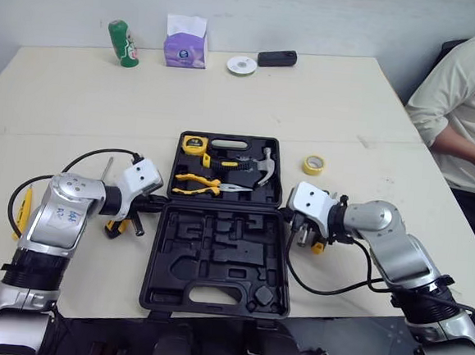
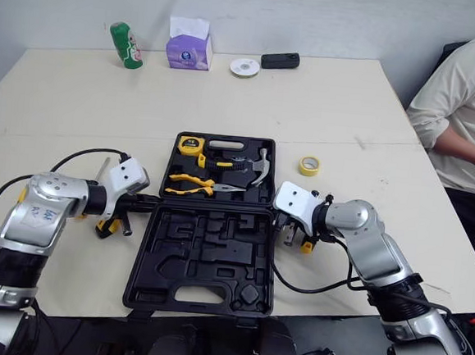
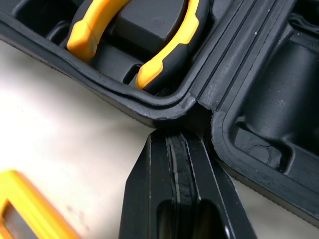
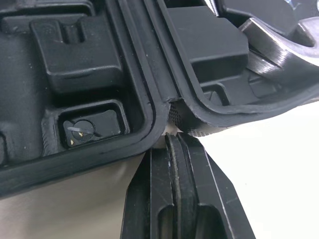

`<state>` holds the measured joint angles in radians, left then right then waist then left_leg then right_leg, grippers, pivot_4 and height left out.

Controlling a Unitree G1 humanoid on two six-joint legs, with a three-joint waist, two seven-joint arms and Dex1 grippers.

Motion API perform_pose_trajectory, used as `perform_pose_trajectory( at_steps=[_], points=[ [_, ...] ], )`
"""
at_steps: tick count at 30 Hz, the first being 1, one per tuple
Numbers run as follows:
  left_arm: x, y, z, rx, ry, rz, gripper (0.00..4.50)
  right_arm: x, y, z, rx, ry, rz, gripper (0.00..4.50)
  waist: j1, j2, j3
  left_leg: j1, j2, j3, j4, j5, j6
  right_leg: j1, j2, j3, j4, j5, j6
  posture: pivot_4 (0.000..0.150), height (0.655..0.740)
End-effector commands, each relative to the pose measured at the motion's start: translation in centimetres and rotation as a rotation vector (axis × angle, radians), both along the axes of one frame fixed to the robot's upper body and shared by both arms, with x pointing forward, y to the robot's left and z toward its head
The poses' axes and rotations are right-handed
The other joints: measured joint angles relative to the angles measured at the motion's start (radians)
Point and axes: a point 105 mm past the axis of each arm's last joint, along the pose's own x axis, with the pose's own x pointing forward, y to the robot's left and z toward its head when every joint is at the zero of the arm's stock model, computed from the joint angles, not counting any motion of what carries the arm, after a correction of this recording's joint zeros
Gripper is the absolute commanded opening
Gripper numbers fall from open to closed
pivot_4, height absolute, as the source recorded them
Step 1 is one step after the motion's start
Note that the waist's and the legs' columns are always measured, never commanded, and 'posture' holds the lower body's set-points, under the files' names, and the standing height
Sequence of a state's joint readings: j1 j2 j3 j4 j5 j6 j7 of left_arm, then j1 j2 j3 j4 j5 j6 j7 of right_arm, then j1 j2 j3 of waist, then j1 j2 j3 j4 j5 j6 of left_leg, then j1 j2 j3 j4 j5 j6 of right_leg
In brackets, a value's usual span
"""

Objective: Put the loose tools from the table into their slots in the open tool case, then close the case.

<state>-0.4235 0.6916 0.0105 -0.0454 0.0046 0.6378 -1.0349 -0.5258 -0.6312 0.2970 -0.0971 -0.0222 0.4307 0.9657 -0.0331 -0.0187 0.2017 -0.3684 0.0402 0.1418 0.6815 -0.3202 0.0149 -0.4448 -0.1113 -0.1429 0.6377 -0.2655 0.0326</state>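
Note:
The black tool case (image 1: 214, 262) lies open in the middle of the table. Its far half holds a yellow tape measure (image 1: 193, 144), yellow-handled pliers (image 1: 200, 184) and a hammer (image 1: 259, 168); its near half is a bare moulded tray. My left gripper (image 1: 160, 198) is shut with nothing in it, its tips (image 3: 180, 137) against the case's left hinge notch. My right gripper (image 1: 288, 219) is shut too, tips (image 4: 172, 139) at the right hinge corner. A yellow-and-black tool (image 1: 117, 226) lies under my left gripper, and a yellow screwdriver (image 1: 23, 210) lies further left.
A yellow tape roll (image 1: 313, 164) sits right of the case. At the table's far edge stand a green can (image 1: 123, 43), a tissue box (image 1: 186, 42), a disc (image 1: 241, 64) and a black device (image 1: 277, 58). A person (image 1: 466, 97) sits at the right.

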Motion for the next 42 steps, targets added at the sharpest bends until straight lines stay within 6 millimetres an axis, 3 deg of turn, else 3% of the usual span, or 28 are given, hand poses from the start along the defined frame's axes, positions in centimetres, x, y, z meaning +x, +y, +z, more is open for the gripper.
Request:
perform_pose_trajectory(
  at_steps=[1,8,12,18,24,29,31,34,38,40,41,42],
  points=[
    [-0.5,-1.9,-0.4,-0.063,-0.003,-0.035,0.00,-0.8,2.8,1.8,0.038,-0.057,0.139,0.01,0.002,0.000,0.000,0.000,0.000,0.000,0.000,0.000,0.000,0.000,0.000,0.000,0.000,0.000,0.000,0.150,0.7252],
    [-0.8,-1.6,-0.5,-0.108,-0.026,0.034,0.00,0.3,3.3,2.5,0.047,-0.080,0.126,0.01,0.001,0.000,0.000,0.002,0.000,0.002,0.000,0.000,0.000,0.000,0.000,0.003,0.001,0.000,0.000,0.150,0.7252],
    [-0.7,-1.4,-0.9,-0.130,-0.034,0.091,0.00,1.2,2.1,3.0,0.054,-0.074,0.062,0.01,0.003,0.000,0.000,0.002,0.000,0.002,0.000,0.000,-0.001,0.000,0.000,0.004,0.001,0.000,0.000,0.150,0.7252],
    [-0.8,0.3,-0.5,-0.132,-0.057,0.164,0.00,0.6,0.4,3.2,0.070,-0.034,0.039,0.01,0.004,0.000,0.000,0.002,0.000,0.002,0.000,-0.001,0.000,-0.001,0.000,0.004,0.000,0.000,0.000,0.150,0.7252],
    [-1.1,2.9,1.4,-0.171,-0.197,0.245,0.00,0.8,-2.8,3.6,0.141,-0.023,-0.106,0.01,0.005,0.000,0.000,0.002,0.001,0.002,0.000,-0.002,-0.001,-0.001,0.000,0.004,0.000,0.000,0.000,0.150,0.7252],
    [-5.0,4.7,4.2,-0.357,-0.224,0.270,0.00,-0.2,-7.2,5.9,0.276,0.005,-0.255,0.01,0.007,0.000,0.000,0.000,0.000,0.002,0.000,-0.003,0.001,-0.002,-0.001,0.004,-0.002,0.000,0.000,0.150,0.7252],
    [-7.2,6.7,5.5,-0.438,-0.231,0.315,0.64,-1.3,-10.5,6.2,0.280,0.043,-0.328,0.00,0.009,0.000,0.000,0.000,0.000,0.002,0.000,-0.003,0.001,-0.001,-0.001,0.004,-0.002,0.000,0.000,0.150,0.7252],
    [-10.1,11.3,5.0,-0.422,-0.191,0.462,1.82,-2.5,-15.3,6.4,0.251,0.050,-0.435,1.00,0.010,0.000,0.000,0.001,0.001,0.001,0.000,-0.005,0.001,-0.001,-0.001,0.003,-0.004,0.000,0.000,0.150,0.7252],
    [-13.5,18.2,3.5,-0.357,-0.163,0.700,3.68,-3.4,-20.8,6.2,0.218,0.028,-0.548,2.97,0.006,0.000,0.000,0.001,0.001,0.002,0.000,-0.009,0.006,0.000,0.000,0.002,-0.006,0.000,0.000,0.150,0.7252],
    [-14.7,20.2,3.5,-0.314,-0.177,0.767,4.50,-3.7,-22.5,6.4,0.215,0.025,-0.580,4.09,0.006,0.000,0.000,0.001,0.002,0.002,-0.001,-0.010,0.006,0.000,0.001,0.002,-0.008,0.000,-0.001,0.150,0.7252],
    [-15.5,21.5,3.7,-0.297,-0.188,0.814,4.50,-3.9,-23.7,6.7,0.210,0.019,-0.604,4.43,0.006,0.000,0.000,0.001,0.002,0.002,-0.001,-0.010,0.007,0.000,0.001,0.002,-0.008,0.000,-0.001,0.150,0.7252],
    [-16.2,22.4,4.0,-0.282,-0.197,0.850,4.50,-4.1,-24.7,6.9,0.204,0.013,-0.624,4.48,0.006,0.000,0.000,0.001,0.002,0.002,-0.001,-0.011,0.006,-0.001,0.001,0.002,-0.008,0.000,-0.001,0.150,0.7252]
  ],
)
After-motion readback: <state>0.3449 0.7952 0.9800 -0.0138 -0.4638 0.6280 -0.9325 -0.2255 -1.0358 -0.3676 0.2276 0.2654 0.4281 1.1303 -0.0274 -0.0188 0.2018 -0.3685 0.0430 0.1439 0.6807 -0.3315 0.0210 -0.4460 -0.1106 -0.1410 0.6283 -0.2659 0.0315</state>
